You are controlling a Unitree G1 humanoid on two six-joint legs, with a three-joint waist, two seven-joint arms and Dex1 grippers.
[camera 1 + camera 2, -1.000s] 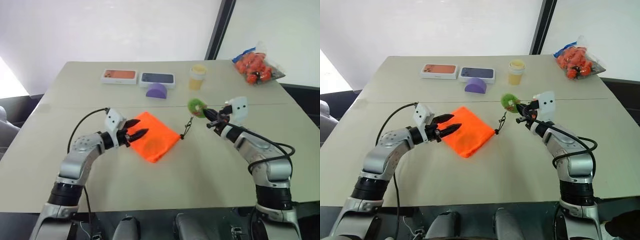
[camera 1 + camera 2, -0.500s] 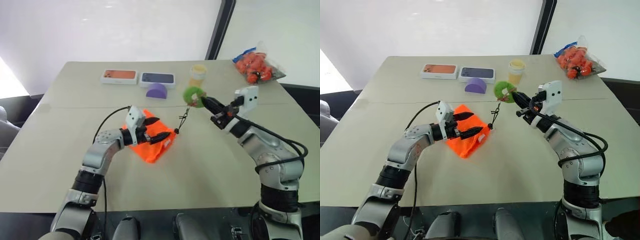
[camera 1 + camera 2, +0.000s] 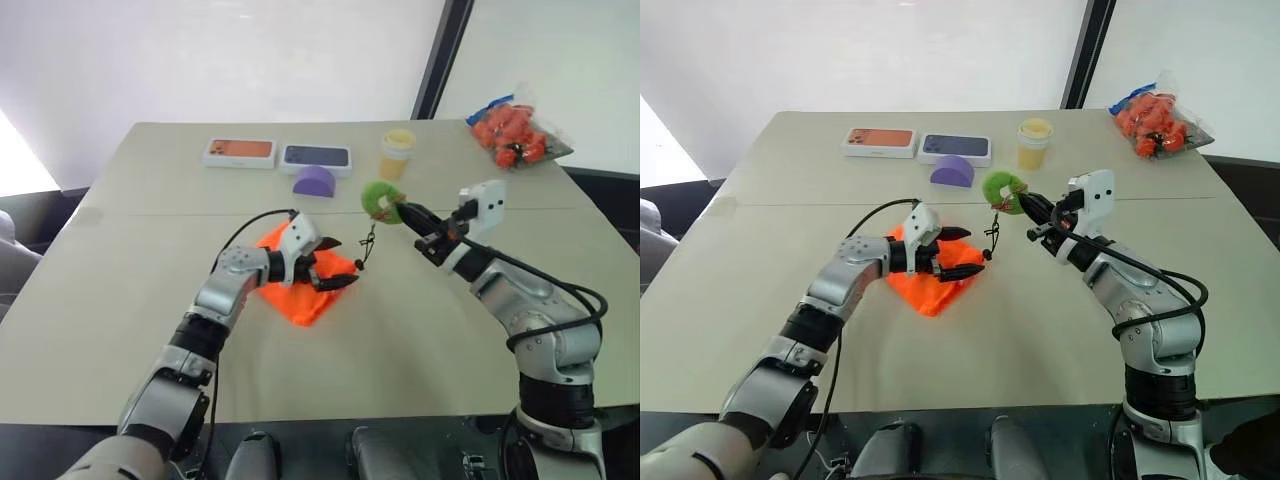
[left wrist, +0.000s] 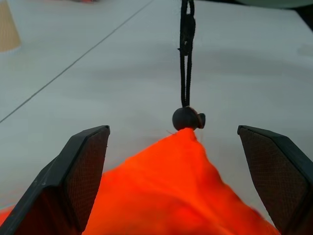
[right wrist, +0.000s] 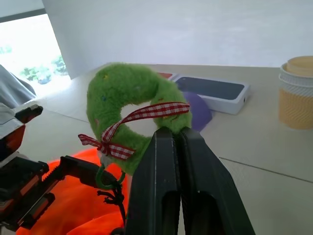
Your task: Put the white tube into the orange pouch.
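Near edge, counter (image 3: 420, 350): bare beige top in front of the arms; all the work sat toward the middle.
Orange pouch (image 3: 300, 296): lay flat mid-counter, its corner with the cord toggle lifted, likely because the cord (image 4: 186, 54) was drawn up taut toward the right.
Left pincer (image 3: 333, 264): fingers spread wide over the pouch's cord end, one each side of the fabric in the wrist view, gripping nothing; judged to be lining up on the mouth to open it.
Right pincer (image 3: 1032, 207): fingers pressed shut on the fuzzy green ring tag (image 5: 129, 105), held raised off the counter; this looked like a way to tension the cord and steady the pouch for the other arm.
White tube: could not be found in any view, so its place could not be told; not seen in either pincer.
Purple dome (image 3: 313, 181): behind the pouch, untouched.
Two flat boxes (image 3: 277, 153): side by side further back.
Pale yellow cup (image 3: 396, 153): upright beyond the tag.
Clear bag of orange items (image 3: 512, 130): far right corner, well apart.
Progress: judged early, pouch not yet opened.
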